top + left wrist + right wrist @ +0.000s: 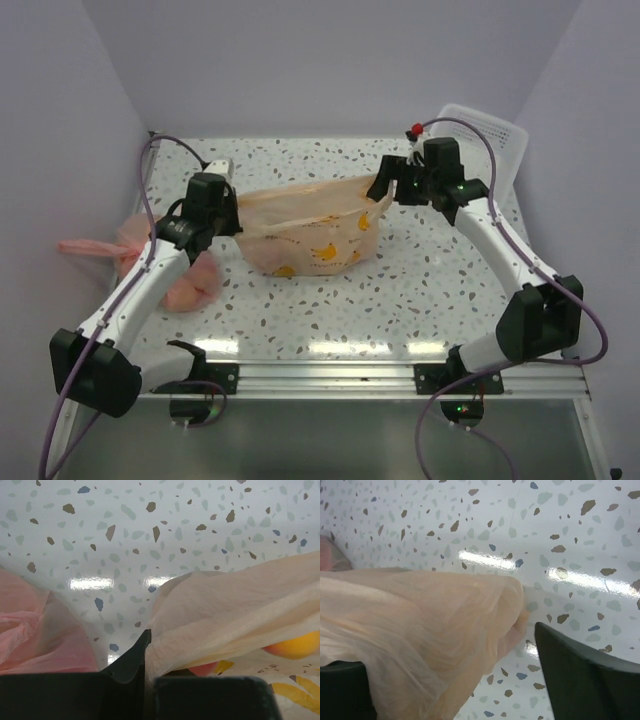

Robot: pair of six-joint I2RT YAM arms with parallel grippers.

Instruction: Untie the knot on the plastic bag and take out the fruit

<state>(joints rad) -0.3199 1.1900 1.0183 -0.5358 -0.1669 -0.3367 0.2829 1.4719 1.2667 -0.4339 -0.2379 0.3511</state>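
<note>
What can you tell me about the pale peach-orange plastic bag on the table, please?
The plastic bag is thin, crinkly, translucent peach-orange film with yellow-orange marks. It lies on the speckled table, stretched sideways between the arms. The left end effector is shut on one edge; the other end sits between the open fingers of the right end effector. Orange, rounded contents show through.

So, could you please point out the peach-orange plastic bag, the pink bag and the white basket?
peach-orange plastic bag (300, 215), top view, on its crinkled upper film.
pink bag (195, 285), top view, on its lower bulge.
white basket (510, 135), top view, on its right-hand wall.
</note>
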